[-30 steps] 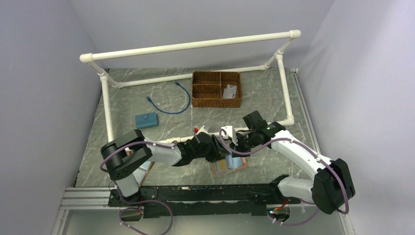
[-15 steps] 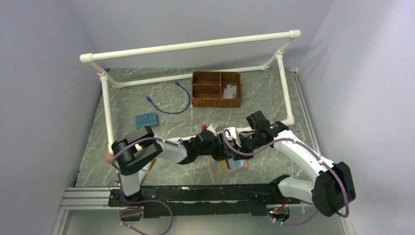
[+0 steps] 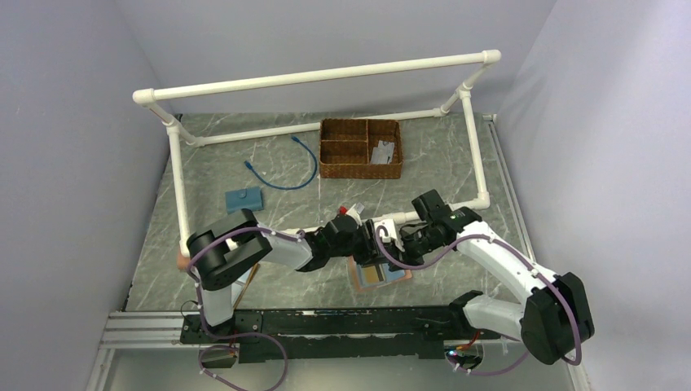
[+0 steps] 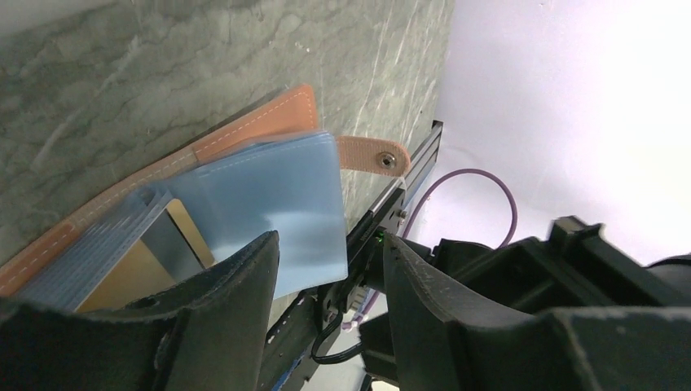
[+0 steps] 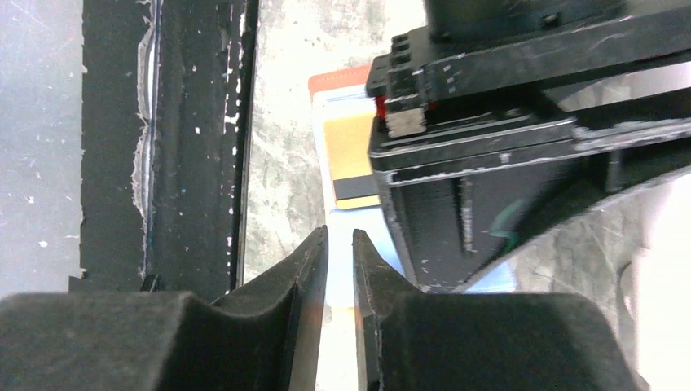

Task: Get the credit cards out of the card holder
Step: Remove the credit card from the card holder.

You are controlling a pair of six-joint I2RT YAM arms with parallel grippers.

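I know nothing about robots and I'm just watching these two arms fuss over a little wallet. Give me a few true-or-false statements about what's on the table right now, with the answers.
1. The card holder lies open on the table. True.
2. The wicker basket is empty. False: a flat grey item lies in one of its compartments.
3. A tan card shows inside the card holder. True.
4. The blue cable is coiled inside the basket. False: it lies on the table beside the basket.
5. The left claw is clamped shut. False: its jaws stand apart, right over the holder's blue lining.
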